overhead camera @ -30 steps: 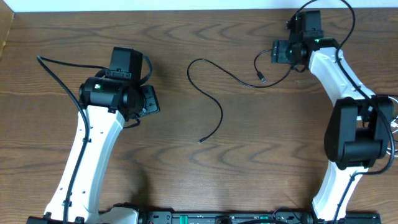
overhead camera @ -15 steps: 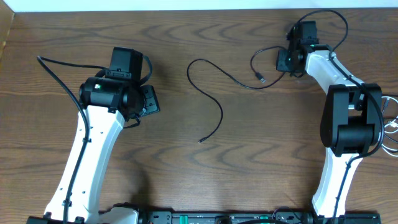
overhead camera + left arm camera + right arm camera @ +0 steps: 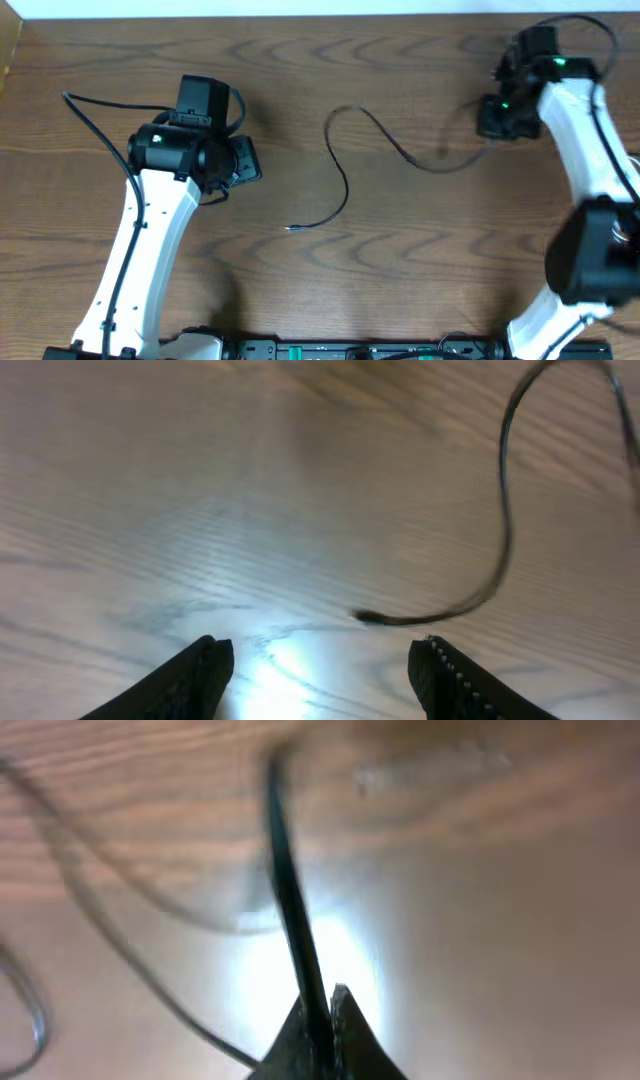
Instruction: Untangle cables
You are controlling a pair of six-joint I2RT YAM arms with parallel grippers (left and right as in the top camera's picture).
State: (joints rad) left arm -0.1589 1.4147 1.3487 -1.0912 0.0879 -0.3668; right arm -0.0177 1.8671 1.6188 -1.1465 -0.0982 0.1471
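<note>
A thin black cable (image 3: 345,185) lies on the wooden table in an S-shaped line. Its free end (image 3: 290,228) rests at the centre front, and the far part runs right to my right gripper (image 3: 493,124). In the right wrist view, that gripper (image 3: 325,995) is shut on the black cable (image 3: 285,870), which rises straight out from between the fingertips. My left gripper (image 3: 247,160) hovers left of the cable and holds nothing. The left wrist view shows it (image 3: 322,655) open, with the cable's plug end (image 3: 365,617) just beyond the fingers.
The table's back edge (image 3: 300,14) meets a white wall. Thicker black robot wiring (image 3: 95,110) loops off the left arm. The right arm's white links (image 3: 590,170) run down the right side.
My right gripper has shut on the black cable and moved right, pulling out the small loop near it. The cable's middle shifted right and its free end swung left. The left arm has not moved.
</note>
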